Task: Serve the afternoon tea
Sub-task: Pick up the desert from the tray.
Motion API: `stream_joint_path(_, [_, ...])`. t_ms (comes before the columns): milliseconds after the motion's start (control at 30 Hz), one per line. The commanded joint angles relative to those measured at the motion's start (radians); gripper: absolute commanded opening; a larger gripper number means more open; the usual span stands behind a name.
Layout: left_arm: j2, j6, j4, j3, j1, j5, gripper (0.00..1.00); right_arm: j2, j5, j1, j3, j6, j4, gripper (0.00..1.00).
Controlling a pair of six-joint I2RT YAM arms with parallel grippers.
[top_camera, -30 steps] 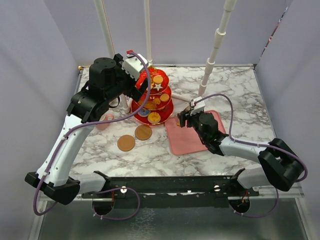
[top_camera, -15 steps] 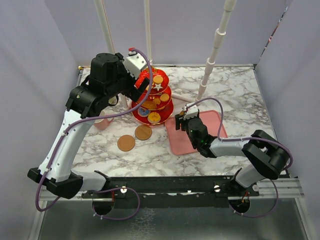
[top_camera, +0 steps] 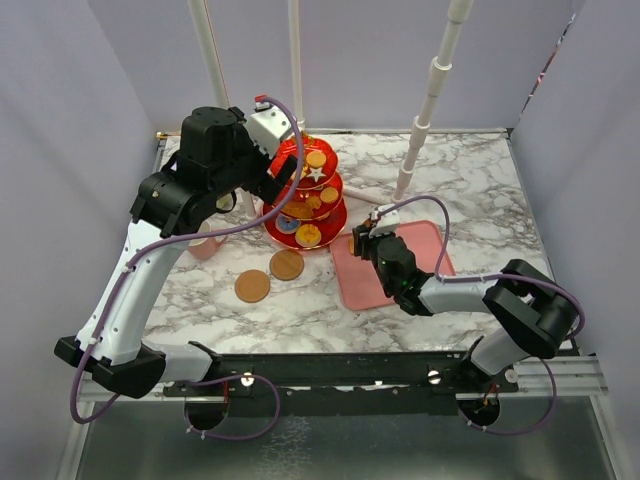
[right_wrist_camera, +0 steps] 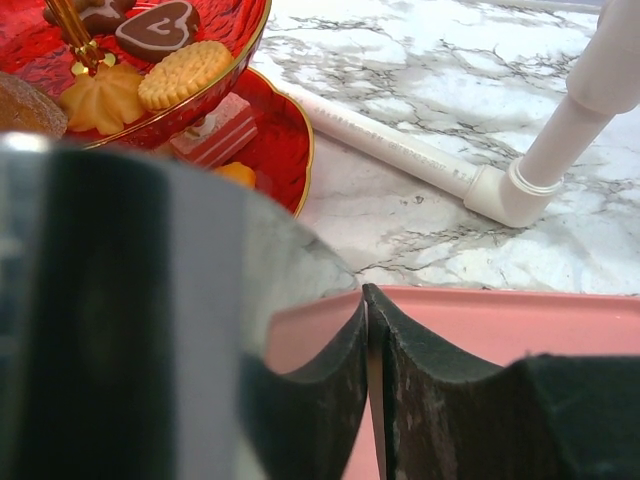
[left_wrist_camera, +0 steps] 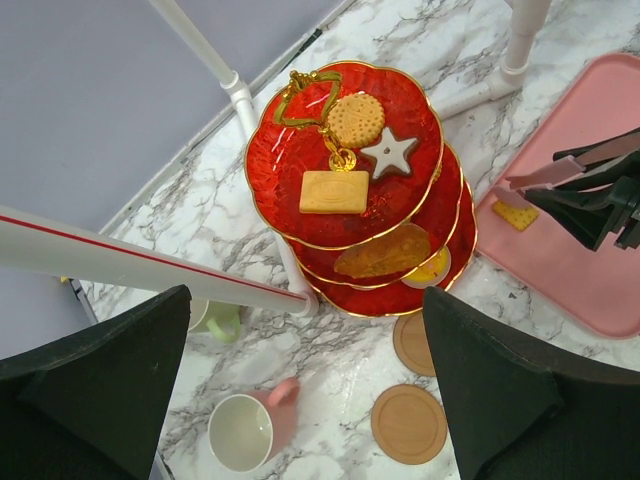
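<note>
The red three-tier stand with gold finial holds cookies and pastries; it shows from above in the left wrist view and in the right wrist view. My left gripper hangs open and empty high above it. A pink mug and a pale green mug stand left of the stand. Two brown coasters lie in front. My right gripper is part open with nothing seen between the jaws, low over the pink tray's far left corner. A yellow cracker lies beside it.
The pink tray lies right of the stand on the marble table. White plastic pipes rise behind the stand, and one lies on the table by the tray. Grey walls close in the left, back and right.
My left gripper has stayed in place above the stand. My right arm's elbow has folded nearer, and its gripper stays at the tray's far left corner.
</note>
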Motion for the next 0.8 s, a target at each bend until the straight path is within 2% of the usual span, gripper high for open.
stream_joint_path(0, [-0.015, -0.022, -0.004, 0.029, -0.001, -0.043, 0.99, 0.008, 0.025, 0.003, -0.01, -0.007, 0.017, 0.5])
stream_joint_path(100, [-0.017, -0.018, -0.003, 0.032, -0.001, -0.04, 0.99, -0.003, 0.021, 0.012, 0.0, -0.027, -0.026, 0.64])
stream_joint_path(200, [-0.016, -0.017, -0.002, 0.032, 0.0, -0.04, 0.99, -0.006, 0.032, 0.027, 0.004, -0.016, -0.026, 0.66])
stream_joint_path(567, [-0.019, -0.008, 0.001, 0.032, -0.001, -0.042, 0.99, 0.048, 0.069, 0.048, 0.032, 0.008, -0.038, 0.65])
stream_joint_path(767, [-0.008, -0.063, 0.008, -0.004, 0.0, 0.003, 0.99, 0.084, 0.085, 0.051, 0.017, -0.003, -0.004, 0.56])
